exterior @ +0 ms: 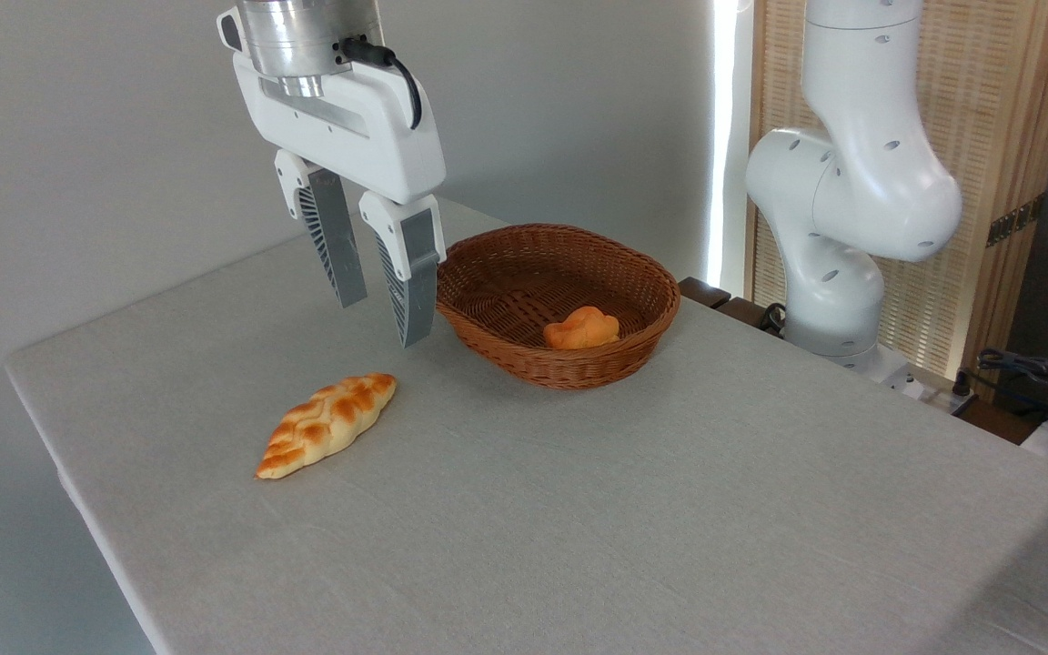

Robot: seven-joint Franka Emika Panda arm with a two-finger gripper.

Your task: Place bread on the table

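While the bread (582,328) sits inside the wicker basket (497,350), toward its right-front side, nothing is held by the gripper (383,318). Its fingers are fully parted and hang empty above the table (670,509), just left of the basket rim. The pick is judged not yet begun.

Risks from here:
- Basket wall. The bun lies low and close to the near-right wall, so a finger could be caught on the rim or the weave during descent. The basket looks light and could be dragged or tipped.
- Finger gap. The present opening looks close to the bun's width. If it is not centred, a lobe could be pressed down on instead of being straddled.
- Shape. A knotted, rounded surface is offered, so a slip or roll-out on closing is likely if the grasp lands off-centre.
- Wrong target. A braided loaf (327,424) lies on the cloth below and left of the gripper, nearer to it than the bun. It could be mistaken for the task item.

Surroundings: the robot arm base (838,227) stands at the right rear, behind the table edge, with cables (1033,373) at the far right and a slatted screen (988,164) behind. The cloth in front of the basket is bare, so a set-down spot is available there. Only the loaf's patch should be avoided.
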